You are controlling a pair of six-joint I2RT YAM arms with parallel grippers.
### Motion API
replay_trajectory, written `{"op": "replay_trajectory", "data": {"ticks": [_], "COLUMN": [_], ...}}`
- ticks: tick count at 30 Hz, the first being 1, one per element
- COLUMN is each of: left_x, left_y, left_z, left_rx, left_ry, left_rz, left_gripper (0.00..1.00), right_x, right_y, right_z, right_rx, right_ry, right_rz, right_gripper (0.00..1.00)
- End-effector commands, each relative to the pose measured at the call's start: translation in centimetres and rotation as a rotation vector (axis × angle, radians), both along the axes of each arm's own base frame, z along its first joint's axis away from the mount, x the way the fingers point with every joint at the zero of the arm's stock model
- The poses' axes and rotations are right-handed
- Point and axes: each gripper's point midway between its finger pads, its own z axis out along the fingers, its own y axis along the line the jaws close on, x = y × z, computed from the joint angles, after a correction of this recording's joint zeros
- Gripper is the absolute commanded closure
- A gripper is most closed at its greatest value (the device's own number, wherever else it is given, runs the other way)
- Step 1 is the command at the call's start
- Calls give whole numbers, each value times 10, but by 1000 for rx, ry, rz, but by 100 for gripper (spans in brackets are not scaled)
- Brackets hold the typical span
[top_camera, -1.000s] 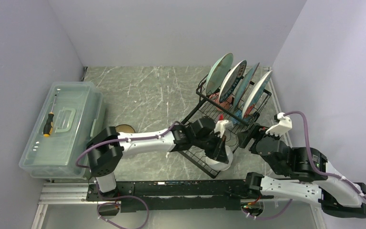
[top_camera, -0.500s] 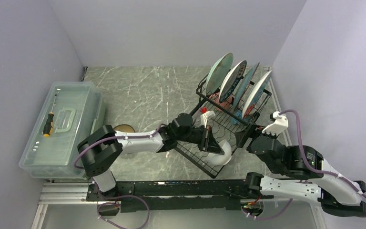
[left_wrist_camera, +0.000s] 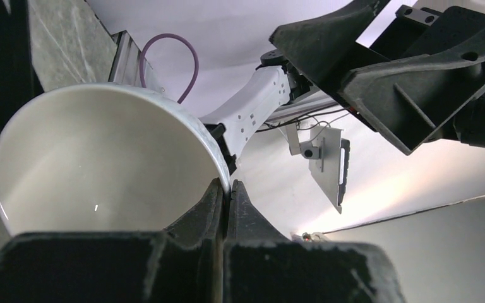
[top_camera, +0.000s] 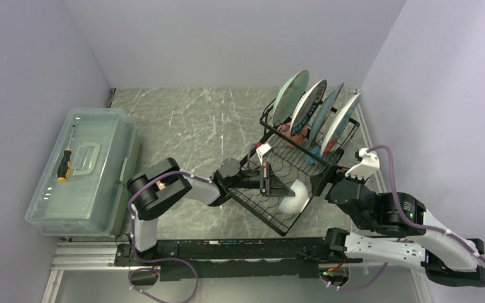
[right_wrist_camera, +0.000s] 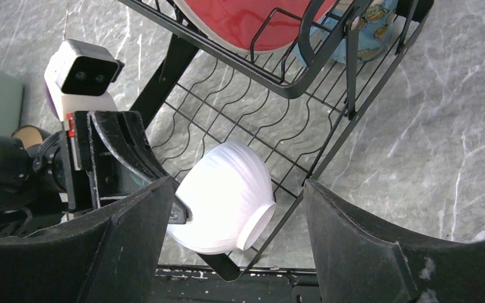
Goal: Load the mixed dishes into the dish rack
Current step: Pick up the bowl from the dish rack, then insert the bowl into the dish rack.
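The left gripper [left_wrist_camera: 227, 189], its fingers pinched tight on the rim, holds a plain, glossy white round bowl [right_wrist_camera: 224, 196] tipped on its side over the lower wire tier of the large black wire dish rack [right_wrist_camera: 167, 66], while the right gripper [right_wrist_camera: 239, 185] hangs above it, spread wide and holding nothing.

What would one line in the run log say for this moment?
left gripper: shut on white bowl rim | white bowl: tilted on dish rack | right gripper: open, empty
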Motion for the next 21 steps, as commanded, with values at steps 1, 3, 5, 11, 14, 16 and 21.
{"op": "replay_trajectory", "data": {"ticks": [1,3,5,11,14,16,21], "left_x": [0,1,4,8,8,8,8], "left_y": [12,14,16,17,18,18,18], "left_z": [41,39,36,26,24,20,5], "left_rx": [-202,-201,-204,-182,-179,-168,-137], "left_ry": [-28,-24,-12,22,29,43,70], "left_rz": [10,16,27,45,48,50,54], "left_gripper": [100,100,100,100,100,100,100], "right_x": [3,3,4,4,4,4,4], "right_y": [5,6,7,10,10,10,10], "right_z": [0,0,-1,-4,-4,-4,-6], "right_rx": [18,17,15,11,10,8,14], "right_ry": [-8,-8,-7,-2,-3,-4,-5], "right_rz": [-7,-6,-5,1,-1,-2,-2], "right_gripper": [22,22,22,22,22,22,22]}}
